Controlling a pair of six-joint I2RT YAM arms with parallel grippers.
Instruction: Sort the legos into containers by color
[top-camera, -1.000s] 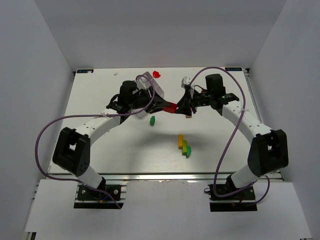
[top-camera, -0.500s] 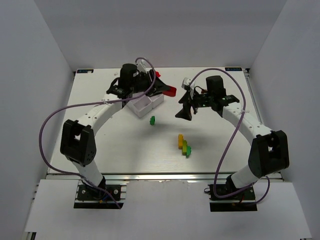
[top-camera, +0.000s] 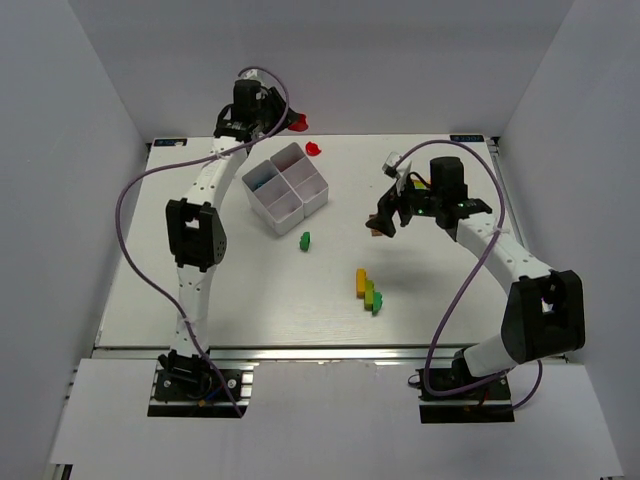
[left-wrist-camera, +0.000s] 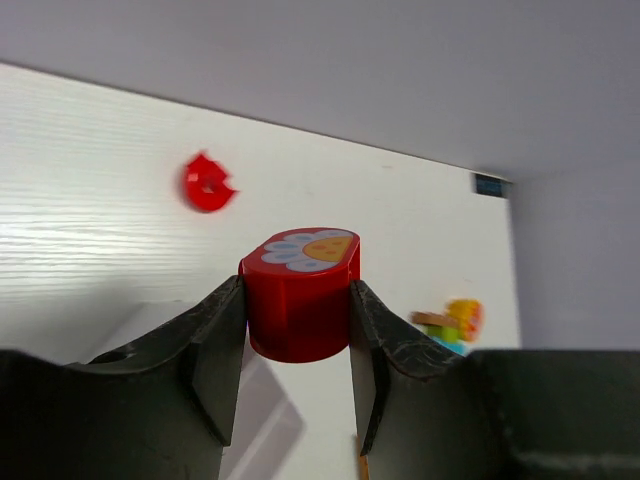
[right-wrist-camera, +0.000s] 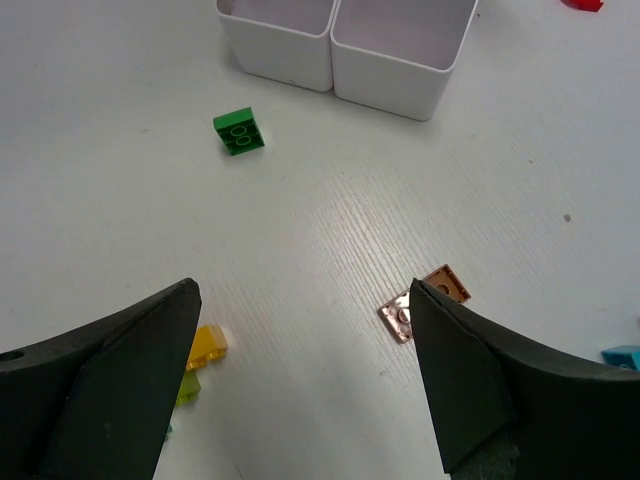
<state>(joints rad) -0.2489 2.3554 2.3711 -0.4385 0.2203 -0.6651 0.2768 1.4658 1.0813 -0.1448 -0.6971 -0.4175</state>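
Observation:
My left gripper (left-wrist-camera: 297, 302) is shut on a red lego (left-wrist-camera: 300, 300) with a flower print on top, held in the air at the table's far edge (top-camera: 296, 123). A second red lego (left-wrist-camera: 207, 183) lies on the table behind it (top-camera: 314, 148). The containers, a white six-compartment tray (top-camera: 303, 213), stand at the back left (right-wrist-camera: 385, 75). My right gripper (right-wrist-camera: 302, 295) hangs open over bare table (top-camera: 381, 222), with a copper plate lego (right-wrist-camera: 425, 300) by its right finger. A green lego (right-wrist-camera: 239, 131) lies near the tray (top-camera: 305, 240).
A stuck-together yellow and green lego cluster (top-camera: 367, 290) lies in the middle front, its yellow end (right-wrist-camera: 205, 345) beside my right gripper's left finger. A blue lego (right-wrist-camera: 622, 355) sits at the right edge. White walls close in the table on three sides.
The right gripper let go of the red lego, opened wide and drew back to the right. The left arm swung away to the far back edge, carrying the red lego.

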